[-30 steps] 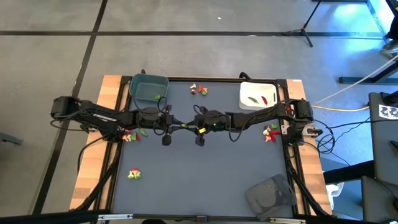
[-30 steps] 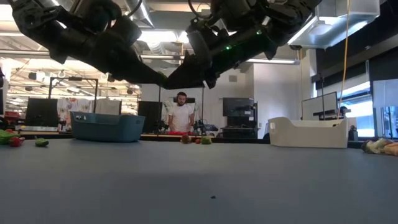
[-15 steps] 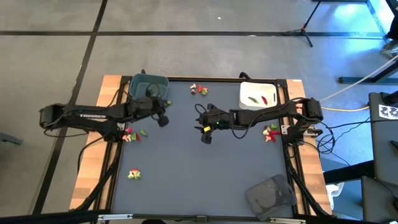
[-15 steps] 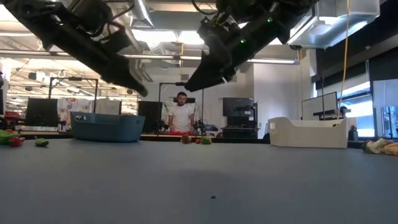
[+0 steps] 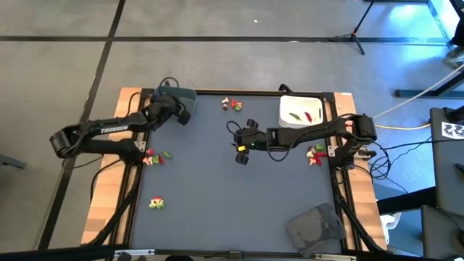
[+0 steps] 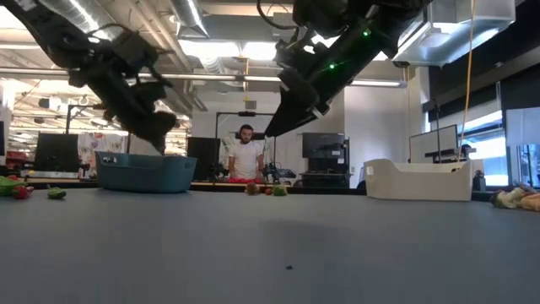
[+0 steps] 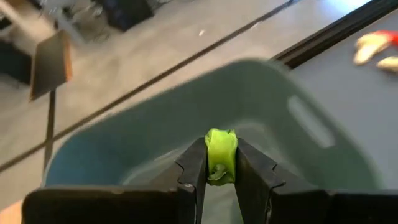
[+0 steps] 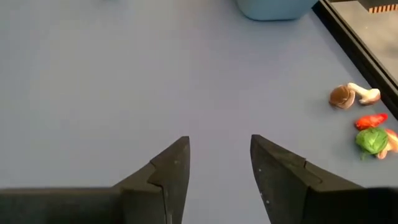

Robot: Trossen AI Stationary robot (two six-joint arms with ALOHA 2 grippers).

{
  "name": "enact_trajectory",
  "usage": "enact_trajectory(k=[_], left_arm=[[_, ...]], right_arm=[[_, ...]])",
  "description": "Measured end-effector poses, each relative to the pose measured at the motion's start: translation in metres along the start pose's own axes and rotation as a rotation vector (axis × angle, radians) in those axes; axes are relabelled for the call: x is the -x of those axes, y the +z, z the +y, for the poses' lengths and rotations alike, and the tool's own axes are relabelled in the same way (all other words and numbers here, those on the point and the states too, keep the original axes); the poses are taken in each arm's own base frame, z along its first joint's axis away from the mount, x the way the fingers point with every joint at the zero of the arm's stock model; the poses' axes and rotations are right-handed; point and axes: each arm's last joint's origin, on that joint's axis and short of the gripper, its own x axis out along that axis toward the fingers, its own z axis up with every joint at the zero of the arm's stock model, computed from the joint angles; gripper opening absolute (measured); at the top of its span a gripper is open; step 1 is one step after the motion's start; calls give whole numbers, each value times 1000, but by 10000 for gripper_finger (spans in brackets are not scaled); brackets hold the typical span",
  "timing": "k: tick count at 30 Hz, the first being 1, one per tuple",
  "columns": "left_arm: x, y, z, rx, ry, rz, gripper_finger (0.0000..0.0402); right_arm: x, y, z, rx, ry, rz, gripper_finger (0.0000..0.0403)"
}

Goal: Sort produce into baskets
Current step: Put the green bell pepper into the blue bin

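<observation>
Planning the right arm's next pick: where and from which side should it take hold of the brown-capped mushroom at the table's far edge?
Grip the mushroom across its brown cap, coming straight down from above. It lies flat on its side, pale stem pointing away from the cap, with a red pepper and a green leaf piece close by. The right end effector is open and empty over bare table.

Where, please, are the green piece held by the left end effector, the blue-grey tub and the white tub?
green piece [image 7: 221, 154]: left wrist view, middle of its visible face between the fingers.
blue-grey tub [image 6: 142, 173]: low view, front wall.
white tub [image 5: 284, 109]: high view, left rim.
</observation>
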Motion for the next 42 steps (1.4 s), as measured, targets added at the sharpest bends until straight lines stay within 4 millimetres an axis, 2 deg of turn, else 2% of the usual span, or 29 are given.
enact_trajectory(k=[5,11,15,20,26,35,42], left_arm=[[-13,-6,4,7,39,53,69],[-15,-6,5,7,30,64,131],[-11,4,4,10,-19,101,174],[2,21,3,21,-52,84,196],[18,27,-5,17,-161,20,198],[34,27,-27,-27,-390,-27,198],[43,24,-41,-50,-489,-62,198]], right_arm=[[0,0,0,0,0,0,170],[0,-1,0,-10,0,5,170],[0,0,0,-15,0,5,170],[-1,0,-5,-92,-24,5,170],[-7,-3,-31,-282,-88,34,170],[-17,-7,-86,-400,-201,47,170],[-36,-17,-122,-468,-193,45,170]])
